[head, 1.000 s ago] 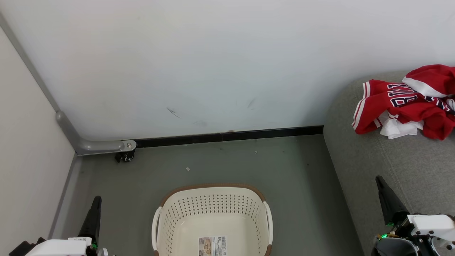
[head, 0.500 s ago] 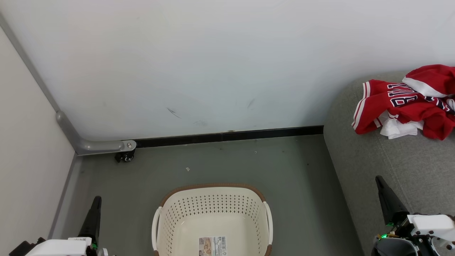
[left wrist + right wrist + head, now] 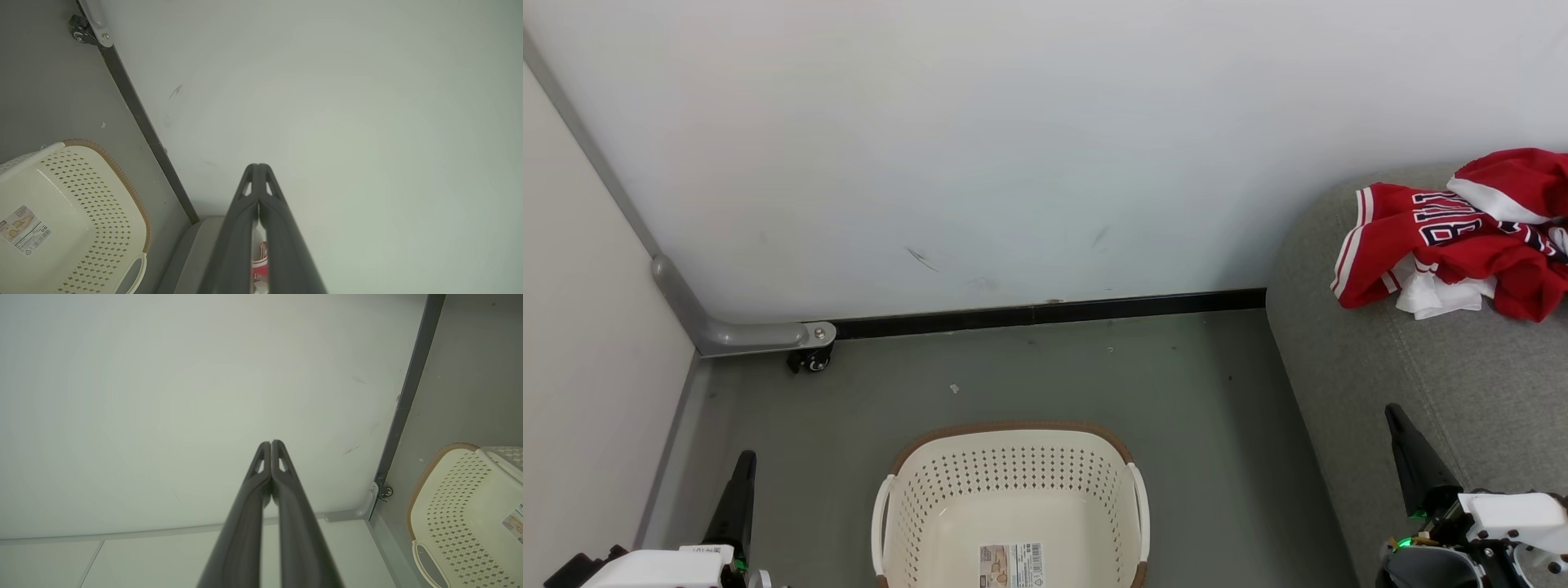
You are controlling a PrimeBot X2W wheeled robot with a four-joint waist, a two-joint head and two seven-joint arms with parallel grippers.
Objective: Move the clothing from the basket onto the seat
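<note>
As one basket (image 3: 1011,427) is seen standing on the floor (image 3: 1176,392), two pieces of red clothing (image 3: 1462,255) are counted to its right and beyond it, heaped together on the one grey seat (image 3: 1372,384). They are a jersey (image 3: 1388,229) with striped trim and, touching it on the side away from the basket, shorts (image 3: 1515,175) with a white stripe. A single sticker label (image 3: 1011,565) is stuck to the basket's bottom — a barcode is made out on it, but its print is too small to be read. Black white-edged lettering is carried by the jersey; it is creased and cannot be read in full. Two grippers are shown, the left gripper (image 3: 258,166) left of the basket and the right gripper (image 3: 270,443) right of it — each with its two fingers pressed together on nothing. One caster wheel (image 3: 810,359) is seen beyond the basket's left, by the black skirting (image 3: 1045,313).
</note>
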